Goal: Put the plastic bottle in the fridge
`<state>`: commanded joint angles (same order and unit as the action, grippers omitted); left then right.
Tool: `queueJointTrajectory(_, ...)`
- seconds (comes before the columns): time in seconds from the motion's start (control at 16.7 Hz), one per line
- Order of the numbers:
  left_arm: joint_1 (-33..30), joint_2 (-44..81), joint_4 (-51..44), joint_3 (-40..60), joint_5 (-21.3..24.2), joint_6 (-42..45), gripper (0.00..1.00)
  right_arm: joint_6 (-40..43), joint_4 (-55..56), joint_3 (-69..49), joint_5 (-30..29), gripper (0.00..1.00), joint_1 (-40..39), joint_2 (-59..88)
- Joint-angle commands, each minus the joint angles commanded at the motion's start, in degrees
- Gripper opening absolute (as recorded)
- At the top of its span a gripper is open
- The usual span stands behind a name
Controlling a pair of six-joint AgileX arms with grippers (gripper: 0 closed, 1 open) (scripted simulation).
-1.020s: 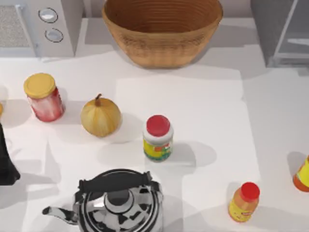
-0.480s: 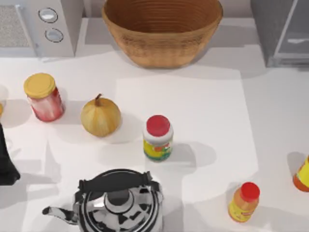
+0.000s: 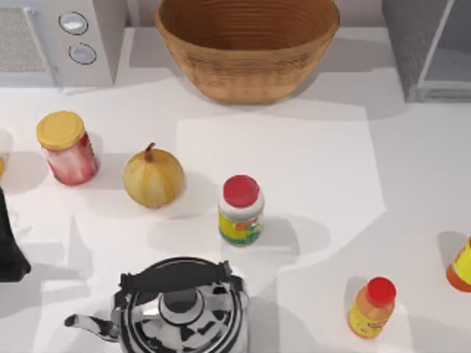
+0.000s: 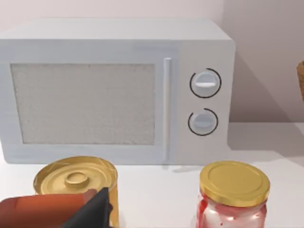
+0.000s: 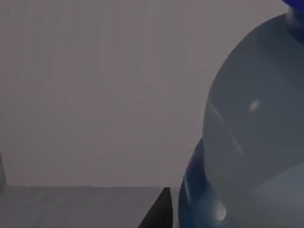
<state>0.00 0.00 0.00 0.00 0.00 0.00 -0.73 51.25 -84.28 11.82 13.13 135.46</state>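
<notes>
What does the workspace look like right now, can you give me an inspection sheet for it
Surface: white table, shadows across it.
Job's things: plastic bottle close to the right wrist camera, blue cap at the picture's edge; fridge at the table's far right corner.
Clutter: wicker basket, microwave, yellow-lidded jar, onion, red-lidded white jar, kettle, small orange bottle, gold-topped can.
Grippers: left arm parked at the table's left edge; a dark finger tip of the right gripper beside the bottle.
Cables: nothing seen.
Surroundings: plain wall.
</notes>
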Motion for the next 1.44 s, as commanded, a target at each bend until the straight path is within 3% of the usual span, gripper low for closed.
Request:
queueJointTrajectory(0.3, 0.0, 0.0, 0.0, 0.0, 0.0, 0.0, 1.0, 0.0, -0.7, -0.9, -0.2, 0.01, -0.2, 0.7)
queueJointTrajectory(1.08, 0.0, 0.0, 0.0, 0.0, 0.0, 0.0, 1.0, 0.0, -0.7, -0.9, -0.2, 0.98, -0.2, 0.7)
queueJointTrajectory(1.44, 0.0, 0.0, 0.0, 0.0, 0.0, 0.0, 1.0, 0.0, -0.7, -0.9, -0.2, 1.0, -0.2, 0.7)
